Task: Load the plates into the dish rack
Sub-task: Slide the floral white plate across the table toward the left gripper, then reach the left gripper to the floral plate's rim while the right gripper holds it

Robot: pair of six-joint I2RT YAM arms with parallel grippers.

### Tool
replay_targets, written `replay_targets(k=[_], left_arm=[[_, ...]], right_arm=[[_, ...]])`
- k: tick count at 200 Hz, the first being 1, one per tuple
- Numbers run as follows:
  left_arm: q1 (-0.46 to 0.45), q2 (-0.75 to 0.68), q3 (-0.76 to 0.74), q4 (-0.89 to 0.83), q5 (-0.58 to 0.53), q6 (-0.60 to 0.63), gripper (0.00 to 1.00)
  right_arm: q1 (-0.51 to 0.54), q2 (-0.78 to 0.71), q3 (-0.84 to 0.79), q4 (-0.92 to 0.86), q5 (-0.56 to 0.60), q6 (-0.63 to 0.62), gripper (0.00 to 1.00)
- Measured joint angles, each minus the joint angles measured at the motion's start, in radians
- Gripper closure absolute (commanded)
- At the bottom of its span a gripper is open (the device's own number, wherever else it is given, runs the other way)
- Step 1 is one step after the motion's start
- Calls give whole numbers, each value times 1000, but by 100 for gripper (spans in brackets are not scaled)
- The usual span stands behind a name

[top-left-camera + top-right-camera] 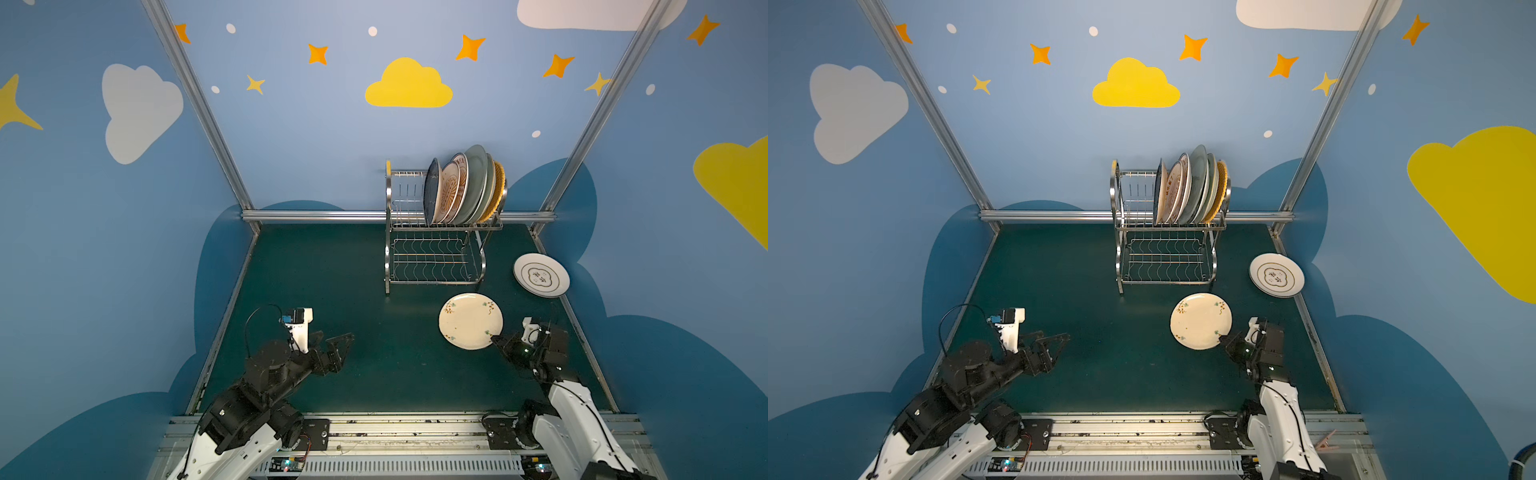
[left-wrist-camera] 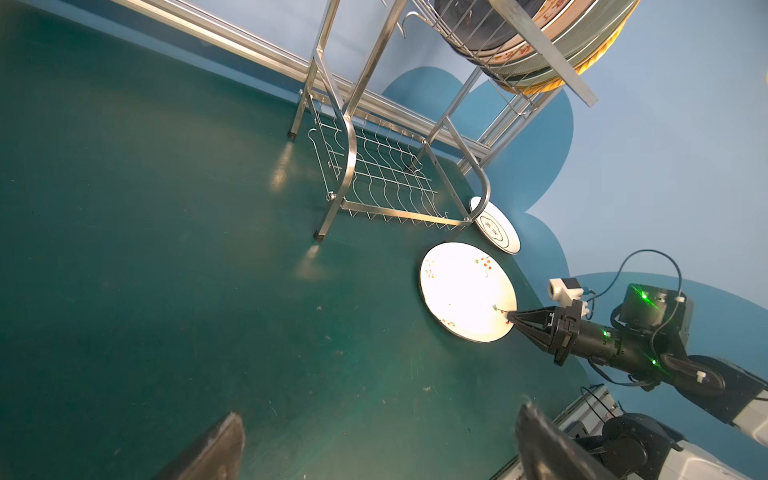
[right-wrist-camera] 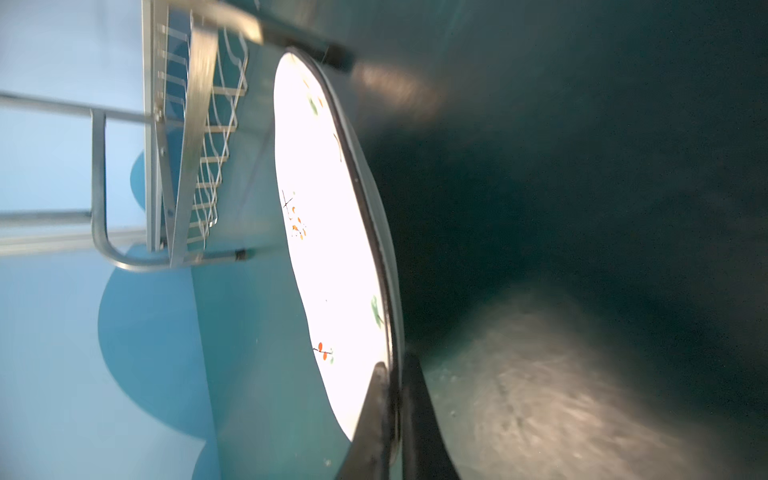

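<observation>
In the lower left of both top views the left gripper (image 1: pixel 334 338) hangs over the green table (image 1: pixel 316 270), jaws spread wide and holding nothing. Right of centre, at the back, the dish rack (image 1: pixel 388 249) carries a row of plates (image 1: pixel 461 187) on edge in the right part of its upper tier. Below the rack the flowered plate (image 1: pixel 467 320) sits near its front, and the right gripper (image 1: pixel 496 340) pinches the plate's near rim. A ringed plate (image 1: pixel 540 275) lies at the table's right edge. The step in hand looks like picking up the flowered plate. Next it needs raising, turning on edge and lowering into a free upper slot.
</observation>
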Motion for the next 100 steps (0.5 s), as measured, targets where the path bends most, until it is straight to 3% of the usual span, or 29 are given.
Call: replay_targets(k=[49,100], left_arm=[[-34,68,-124,186,19,-80,0],[-320,312,-187,429,-151,-54,0]], right_arm=[[57,176,96,34,-64,-2,100],[69,308,161,66,-161,-21,100]])
